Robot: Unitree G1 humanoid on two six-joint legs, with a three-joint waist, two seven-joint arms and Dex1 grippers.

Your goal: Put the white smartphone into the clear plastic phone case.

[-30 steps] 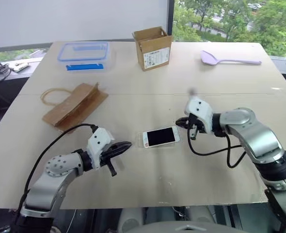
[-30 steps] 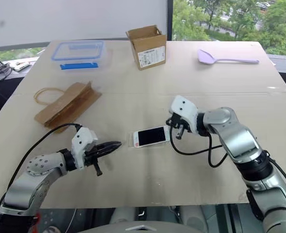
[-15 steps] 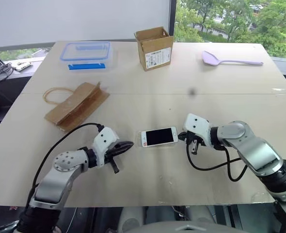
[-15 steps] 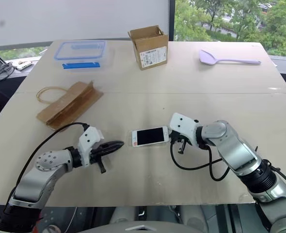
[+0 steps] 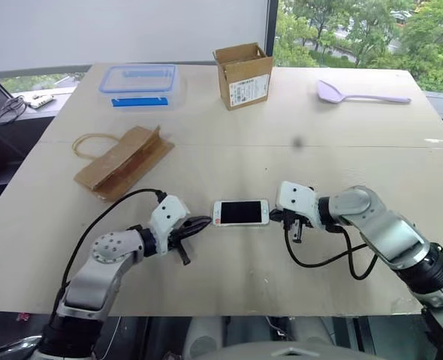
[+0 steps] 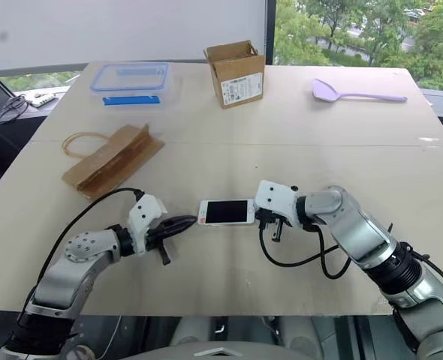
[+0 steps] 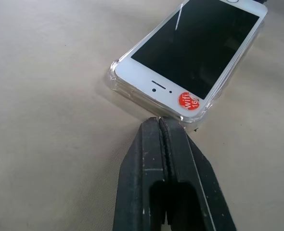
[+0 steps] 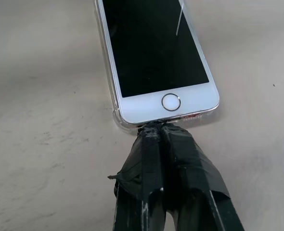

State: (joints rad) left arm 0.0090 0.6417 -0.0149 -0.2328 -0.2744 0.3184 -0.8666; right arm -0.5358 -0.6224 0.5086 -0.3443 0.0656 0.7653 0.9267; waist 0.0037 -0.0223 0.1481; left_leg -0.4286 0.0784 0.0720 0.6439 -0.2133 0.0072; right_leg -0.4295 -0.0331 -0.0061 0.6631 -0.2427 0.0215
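The white smartphone (image 5: 241, 213) lies screen up on the table, with a red sticker at its left end. The clear plastic phone case (image 7: 114, 81) shows as a glossy rim around the phone's edges and corners (image 8: 115, 113). I cannot tell whether the phone is fully seated in it. My left gripper (image 5: 206, 222) is shut, its tips (image 7: 160, 123) against the corner by the sticker. At the other end, my right gripper (image 5: 273, 216) is shut too, its tips (image 8: 156, 127) touching the edge below the home button.
Along the far side stand a clear box with a blue lid (image 5: 137, 81), an open cardboard box (image 5: 242, 73) and a lilac spoon (image 5: 360, 94). A folded brown paper bag (image 5: 121, 161) lies to the left. The table's front edge (image 5: 229, 313) runs close behind the arms.
My right gripper has sunk and drawn in to the phone's right end. The phone now lies straighter and closer to the left gripper's tips. The left arm has hardly moved.
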